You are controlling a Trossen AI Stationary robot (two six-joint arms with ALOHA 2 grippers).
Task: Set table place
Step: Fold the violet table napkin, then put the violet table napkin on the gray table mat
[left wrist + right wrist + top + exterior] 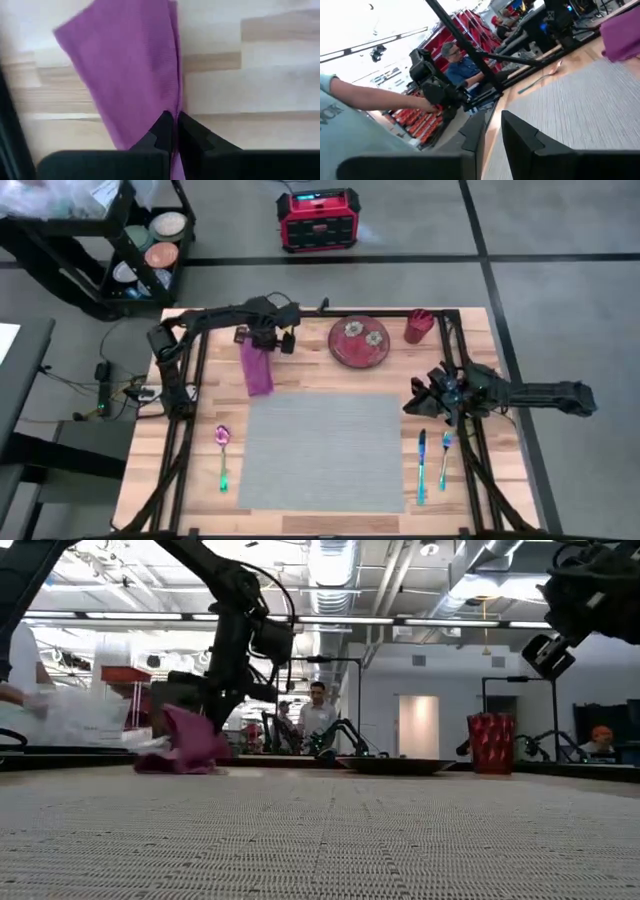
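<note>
Spoon (223, 450) lies on bare wood near the table's (505, 480) left edge, just beside the grey placemat (322, 450), which fills the middle and reaches almost to the near edge. Behind the mat's far-left corner, the left gripper (174, 131) is pinched tight on the magenta napkin (256, 367), whose loose end trails on the wood. Farther right along the far edge sit a dark red plate (359, 342) and a red cup (418, 326). Between mat and right rail lie a knife (421, 463) and a fork (445, 452), leaving little open wood. Above them hangs the right gripper (430, 395), fingers slightly parted, seemingly empty. No lettering is readable on the table.
</note>
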